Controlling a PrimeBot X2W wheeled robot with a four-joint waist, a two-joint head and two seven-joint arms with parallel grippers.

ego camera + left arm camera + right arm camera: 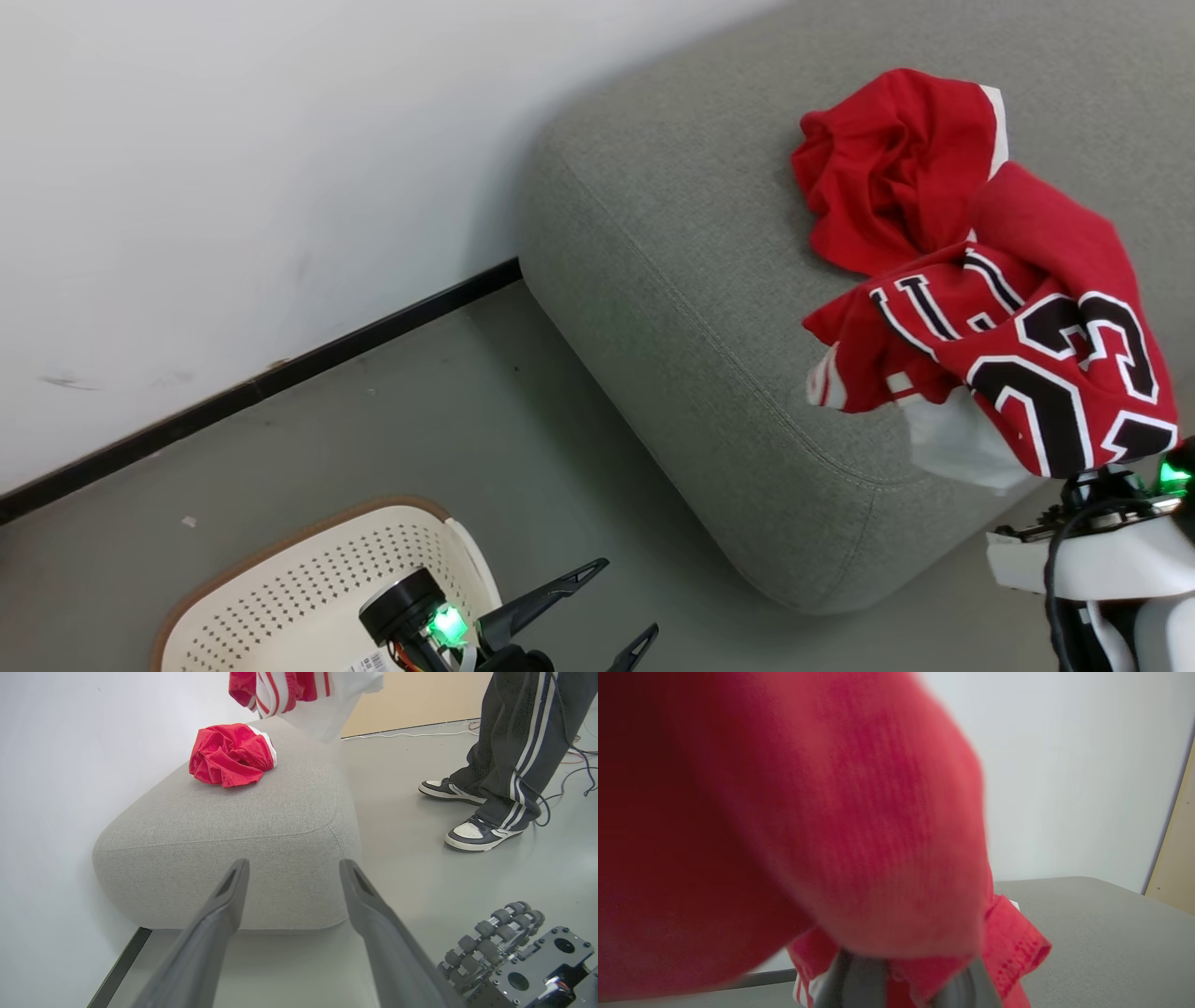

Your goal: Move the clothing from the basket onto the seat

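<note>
Blurred red clothing [784,812] drapes over the right tool [908,973], hiding its fingertips. The basket [308,579] is cut off at the lower left frame edge. A person [514,742] is cropped above the knees.

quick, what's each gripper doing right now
Left gripper: open, holding nothing.
Right gripper: closed on the red jersey.
</note>
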